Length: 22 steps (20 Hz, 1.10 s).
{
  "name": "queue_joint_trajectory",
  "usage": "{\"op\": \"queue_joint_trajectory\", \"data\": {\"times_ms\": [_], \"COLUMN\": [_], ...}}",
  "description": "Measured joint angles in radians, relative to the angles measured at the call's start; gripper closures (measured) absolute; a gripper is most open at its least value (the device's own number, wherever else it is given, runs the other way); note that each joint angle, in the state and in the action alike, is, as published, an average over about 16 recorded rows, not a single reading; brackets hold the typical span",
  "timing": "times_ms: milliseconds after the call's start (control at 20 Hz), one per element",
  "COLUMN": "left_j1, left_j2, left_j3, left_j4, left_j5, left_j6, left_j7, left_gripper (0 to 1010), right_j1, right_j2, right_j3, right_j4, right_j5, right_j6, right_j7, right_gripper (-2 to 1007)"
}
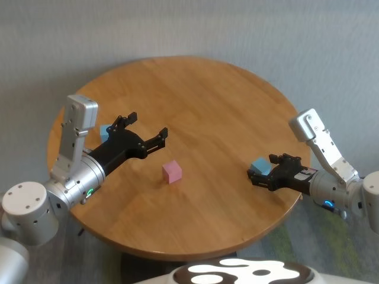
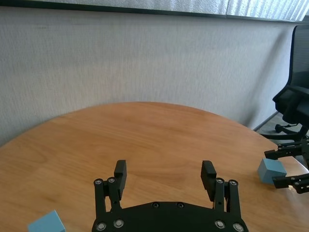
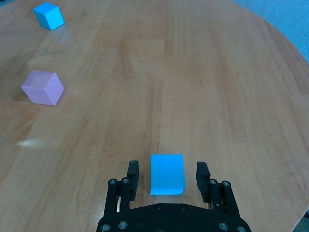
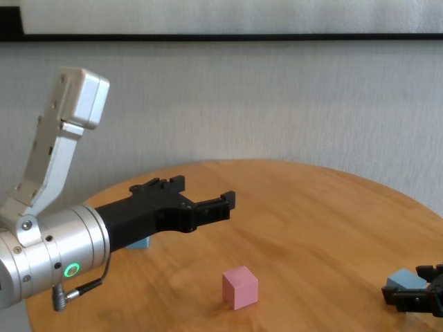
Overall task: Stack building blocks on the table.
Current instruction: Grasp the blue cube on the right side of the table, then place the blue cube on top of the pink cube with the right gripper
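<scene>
The pink block (image 1: 172, 171) sits near the middle of the round counter (image 1: 207, 94), a little toward six o'clock. One blue block (image 1: 260, 165) lies out near the four o'clock rim, and the second blue block (image 1: 105, 131) rests toward nine o'clock, half hidden behind the left arm.

The right hand (image 3: 167, 177) is low at the four o'clock block, its fingers (image 3: 202, 174) apart with the cube between them and a sliver of gap showing on each side, so nothing is clamped yet. The left hand (image 1: 147, 129) hovers above the counter between the nine o'clock block and the pink one, fingers spread wide and empty.

The risk, as I judge it, lies in the closing: the cube looks square to the fingers, but one pad may still meet it first and twist or push it. It also sits close to the counter's edge, where a shove outward could send it off. A grip that catches only the cube's near part could let it tip on lifting.

Between this block and the pink one the wood is bare; only the left hand stands near the pink block, at its ten o'clock. Beyond the counter are a grey wall and an office chair (image 2: 295, 96).
</scene>
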State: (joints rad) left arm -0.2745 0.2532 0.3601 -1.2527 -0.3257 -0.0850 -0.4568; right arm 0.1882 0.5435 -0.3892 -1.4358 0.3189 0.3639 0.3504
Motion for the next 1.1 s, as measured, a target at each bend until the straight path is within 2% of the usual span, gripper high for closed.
{"op": "queue_joint_trajectory", "data": {"times_ms": [350, 600, 800, 1100], "left_j1": [0.000, 0.000, 0.000, 0.000], "left_j2": [0.000, 0.000, 0.000, 0.000], "left_j3": [0.000, 0.000, 0.000, 0.000], "left_j4": [0.000, 0.000, 0.000, 0.000], "left_j5": [0.000, 0.000, 0.000, 0.000], "left_j6": [0.000, 0.000, 0.000, 0.000], "left_j7": [0.000, 0.000, 0.000, 0.000], "left_gripper": [10, 10, 10, 10], "right_j1": [-0.001, -0.001, -0.001, -0.006], "right_j2": [0.001, 0.001, 0.002, 0.000], "right_j3": [0.000, 0.000, 0.000, 0.002], "right_j4": [-0.001, -0.002, -0.003, -0.018], "right_j5": [0.002, 0.002, 0.003, 0.002], "right_j6": [-0.001, -0.001, -0.001, -0.004], "right_j7": [0.000, 0.000, 0.000, 0.002], "right_gripper": [451, 576, 634, 648]}}
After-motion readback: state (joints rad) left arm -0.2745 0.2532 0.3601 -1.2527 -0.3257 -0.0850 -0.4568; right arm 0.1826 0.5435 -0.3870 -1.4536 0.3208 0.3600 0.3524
